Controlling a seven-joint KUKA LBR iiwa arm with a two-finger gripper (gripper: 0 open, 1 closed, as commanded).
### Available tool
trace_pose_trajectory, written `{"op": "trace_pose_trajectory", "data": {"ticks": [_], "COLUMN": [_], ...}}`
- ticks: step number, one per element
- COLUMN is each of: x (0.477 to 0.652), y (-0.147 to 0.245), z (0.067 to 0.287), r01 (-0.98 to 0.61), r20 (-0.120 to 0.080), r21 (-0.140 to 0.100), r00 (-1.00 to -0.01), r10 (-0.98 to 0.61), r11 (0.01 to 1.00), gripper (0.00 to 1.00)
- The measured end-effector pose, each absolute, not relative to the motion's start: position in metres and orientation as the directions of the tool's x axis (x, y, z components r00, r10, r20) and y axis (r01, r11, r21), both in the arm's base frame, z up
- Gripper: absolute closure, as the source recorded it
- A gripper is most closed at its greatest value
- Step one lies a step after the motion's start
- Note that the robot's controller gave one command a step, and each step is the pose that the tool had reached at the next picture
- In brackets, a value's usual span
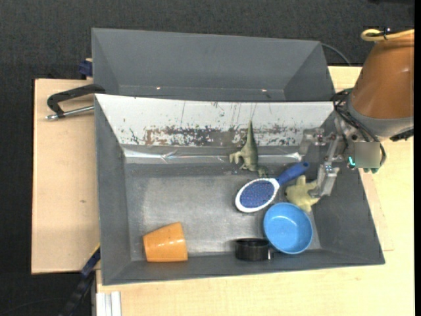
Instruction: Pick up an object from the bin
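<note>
Pale yellow lumpy toy (301, 193) by right wall of grey metal bin (352, 206): likely light, soft; pinch mid-body. Gripper (324, 182) opening: cannot tell.

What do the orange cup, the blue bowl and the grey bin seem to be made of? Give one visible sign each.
Orange tapered cup: probably plastic, matt; even colour, no glints.
Round blue bowl: probably plastic, smooth; uniform colour with a soft sheen.
Grey metal bin: sheet metal, dull finish; its back wall faintly mirrors things and shows scratches.
</note>
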State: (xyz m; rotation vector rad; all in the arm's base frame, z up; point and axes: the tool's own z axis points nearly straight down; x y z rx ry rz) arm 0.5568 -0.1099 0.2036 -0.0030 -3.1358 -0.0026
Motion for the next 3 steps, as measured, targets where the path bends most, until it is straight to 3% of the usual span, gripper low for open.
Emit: {"op": "trace_pose_trajectory", "data": {"ticks": [1,2,3], "x": [0.600,0.602,0.576], "y": [-0.113,-0.113,-0.137], "z": [0.069,0.073,0.262], "r01": [-0.389,-0.389,-0.456], "r20": [0.002,-0.004,-0.011], "r21": [0.003,0.000,-0.009], "r00": [-0.921,-0.921,-0.890], "r10": [-0.389,-0.389,-0.456], "r11": [0.921,0.921,0.890], "gripper": [0.00,1.00,1.00]}}
